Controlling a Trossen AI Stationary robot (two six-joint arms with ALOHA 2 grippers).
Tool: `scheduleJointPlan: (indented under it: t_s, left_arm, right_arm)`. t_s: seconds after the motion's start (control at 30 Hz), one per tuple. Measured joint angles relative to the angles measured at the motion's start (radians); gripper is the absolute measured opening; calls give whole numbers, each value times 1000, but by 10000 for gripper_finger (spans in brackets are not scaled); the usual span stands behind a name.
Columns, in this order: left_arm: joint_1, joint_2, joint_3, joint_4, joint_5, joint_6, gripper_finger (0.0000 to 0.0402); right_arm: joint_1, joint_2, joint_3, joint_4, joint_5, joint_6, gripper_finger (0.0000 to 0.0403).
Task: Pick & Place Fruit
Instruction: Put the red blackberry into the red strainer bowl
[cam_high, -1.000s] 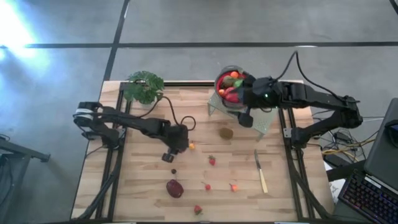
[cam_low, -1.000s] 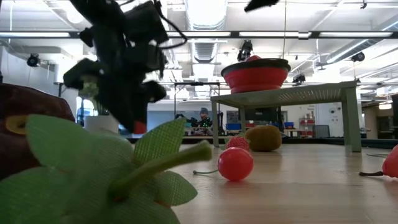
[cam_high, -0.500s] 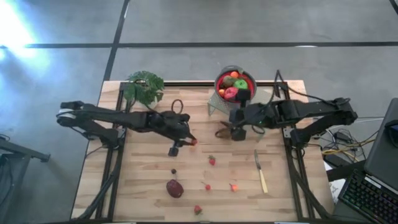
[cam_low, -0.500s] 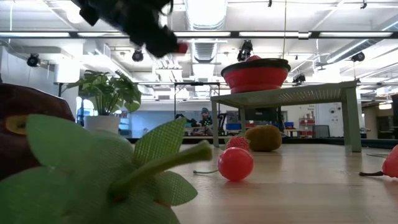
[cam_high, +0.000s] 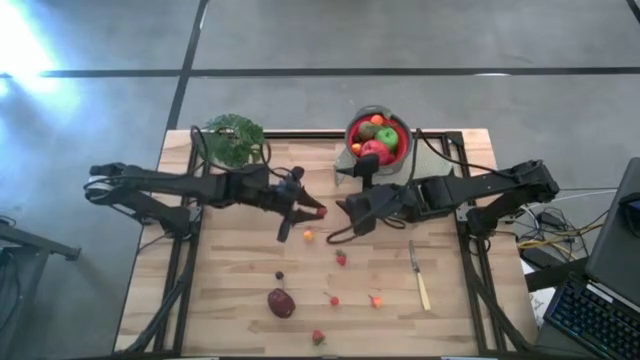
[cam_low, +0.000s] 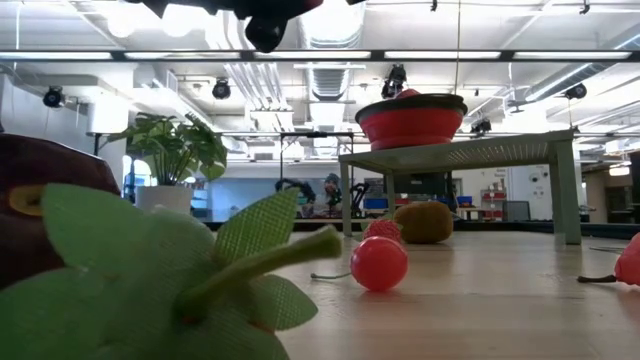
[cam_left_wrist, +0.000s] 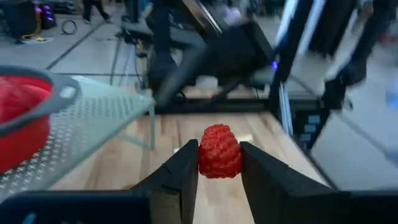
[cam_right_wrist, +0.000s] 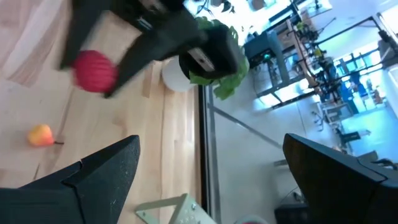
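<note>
My left gripper (cam_high: 314, 212) hangs high over the table's middle, shut on a small red bumpy berry (cam_left_wrist: 219, 151). My right gripper (cam_high: 342, 218) stands open just to the right of it, facing it, with nothing between its fingers. A red bowl (cam_high: 378, 136) of fruit stands on a metal mesh stand (cam_low: 470, 150) at the far side. On the wood lie a small orange fruit (cam_high: 307, 236), a strawberry (cam_high: 341, 258), a maroon plum (cam_high: 281, 302) and several small red pieces. The brown kiwi (cam_low: 424, 222) rests by the stand and is hidden under my right arm in the high view. My left gripper pinches the red berry by its two sides (cam_left_wrist: 205, 155) between its two fingers (cam_left_wrist: 183, 174). The fingers lie about level and point toward the table's right edge. The berry is lifted clear, high above the wood.
A potted plant (cam_high: 232, 140) stands at the far left corner. A pale-handled knife (cam_high: 418, 276) lies at the right. In the low view a strawberry's green leaves (cam_low: 180, 270) fill the near foreground.
My left gripper has risen from the table with the red berry and tipped from pointing down to about level, moving toward the right. My right gripper has come from over the bowl toward the table's middle, down and leftward, its fingers still wide apart.
</note>
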Motion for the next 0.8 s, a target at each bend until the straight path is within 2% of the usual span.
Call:
scheduleJointPlan:
  t_s: [0.37, 0.53, 0.8]
  left_arm:
    - [127, 4, 0, 155, -1, -213, 107]
    - [163, 4, 0, 233, 19, -315, 108]
    - [164, 4, 0, 321, 83, -392, 108]
  right_arm:
    - [22, 0, 0, 9, -10, -58, 391]
    - [29, 0, 0, 111, -11, -143, 391]
    - [15, -1, 0, 246, -3, -266, 391]
